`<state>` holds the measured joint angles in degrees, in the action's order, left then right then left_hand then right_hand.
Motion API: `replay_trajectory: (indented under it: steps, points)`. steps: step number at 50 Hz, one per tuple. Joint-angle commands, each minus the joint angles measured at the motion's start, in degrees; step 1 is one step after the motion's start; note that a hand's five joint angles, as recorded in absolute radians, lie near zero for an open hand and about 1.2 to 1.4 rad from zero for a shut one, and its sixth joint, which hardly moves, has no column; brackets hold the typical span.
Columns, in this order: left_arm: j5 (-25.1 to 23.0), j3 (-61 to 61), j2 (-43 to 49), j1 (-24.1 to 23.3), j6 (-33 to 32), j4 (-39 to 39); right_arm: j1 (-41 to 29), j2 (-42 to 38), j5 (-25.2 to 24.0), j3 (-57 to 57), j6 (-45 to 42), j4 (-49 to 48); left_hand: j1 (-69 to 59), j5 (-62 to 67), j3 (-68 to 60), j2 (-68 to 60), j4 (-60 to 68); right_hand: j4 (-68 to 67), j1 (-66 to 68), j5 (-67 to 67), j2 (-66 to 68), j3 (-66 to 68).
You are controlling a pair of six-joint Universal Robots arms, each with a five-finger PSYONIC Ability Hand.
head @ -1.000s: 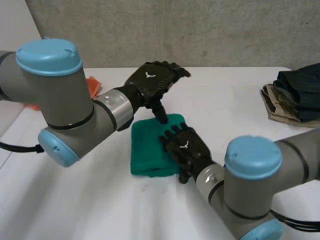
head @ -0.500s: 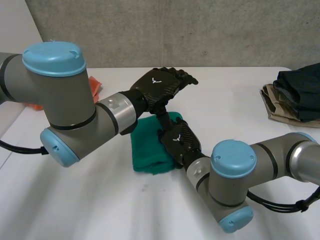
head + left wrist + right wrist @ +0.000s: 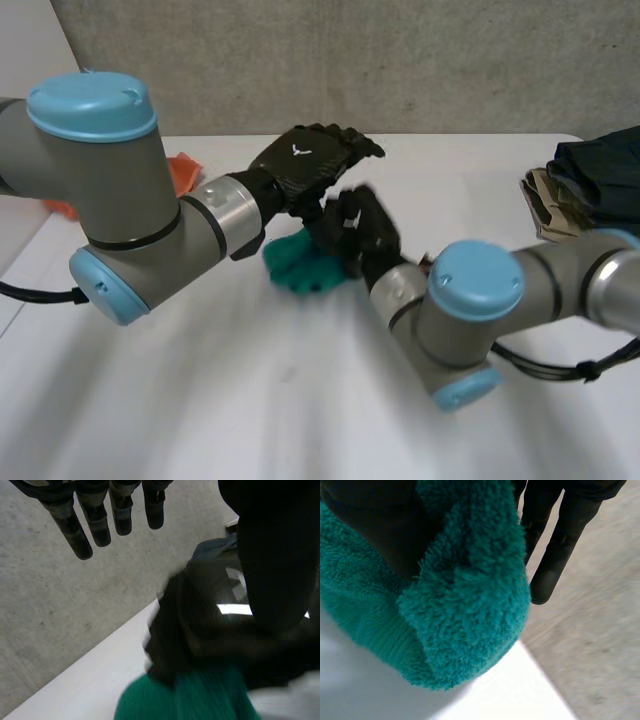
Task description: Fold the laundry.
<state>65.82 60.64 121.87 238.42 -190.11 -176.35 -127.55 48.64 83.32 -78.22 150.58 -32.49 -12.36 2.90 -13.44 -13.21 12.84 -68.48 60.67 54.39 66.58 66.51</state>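
A green towel (image 3: pixel 298 265) is bunched up at the middle of the white table (image 3: pixel 250 400). My right hand (image 3: pixel 362 232) is curled into its right side, and the fluffy cloth (image 3: pixel 460 600) wraps round the right hand (image 3: pixel 375 525) in its wrist view. My left hand (image 3: pixel 310 165) hovers just above and behind the towel with fingers (image 3: pixel 95 520) straight and apart, holding nothing. Beneath those fingers, the left wrist view has the right hand (image 3: pixel 210 625) on the green towel (image 3: pixel 190 700).
A pile of dark and beige clothes (image 3: pixel 590 195) lies at the table's right edge. An orange cloth (image 3: pixel 185 170) sits at the far left behind my left arm. A grey concrete wall stands behind the table.
My right hand has gone from lying flat on the folded towel to closing on it, and has drawn it up and back into a bunch. The left hand has barely moved.
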Motion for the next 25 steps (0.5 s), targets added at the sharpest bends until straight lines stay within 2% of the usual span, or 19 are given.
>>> replay_trajectory:
  steps: [1, 9, 14, 18, 22, 25]
  points:
    - [0.2, -1.7, -2.1, 1.3, 0.2, -0.1, 7.0, 4.2, -0.3, 4.9, 2.4, -2.0, -1.2, 0.7, -0.1, -0.4, 0.7, -11.5, 19.3, 15.6, 13.4, 13.5]
    - [2.0, -1.6, -4.9, 1.6, 0.5, -0.1, 18.9, 8.7, -0.5, 11.2, 7.0, -9.9, -1.2, 0.7, -0.1, -0.4, 0.7, -11.5, 19.3, 15.6, 13.4, 13.5]
    - [2.2, -1.1, -5.4, 1.4, 0.4, 0.0, 27.8, 8.8, -1.7, 14.8, 11.2, -11.9, -1.0, 0.5, 0.0, -0.2, 0.6, -11.5, 19.3, 15.6, 13.4, 13.5]
    - [2.1, 0.2, -5.6, 1.3, 0.4, 0.0, 35.4, 5.9, -6.2, 17.7, 15.1, -12.4, -1.2, 0.7, -0.1, -0.4, 0.7, -11.5, 19.3, 15.6, 13.4, 13.5]
    - [2.1, 1.1, -5.9, 0.8, 0.4, 0.0, 43.3, -2.0, -13.2, 22.5, 19.3, -12.4, -1.2, 0.7, -0.1, -0.4, 0.7, -11.5, 19.3, 15.6, 13.4, 13.5]
    - [2.1, 2.2, -5.9, 0.6, 0.4, 0.0, 46.5, -6.6, -16.9, 24.1, 20.0, -12.5, -1.2, 0.7, -0.1, -0.4, 0.7, -11.5, 19.3, 15.6, 13.4, 13.5]
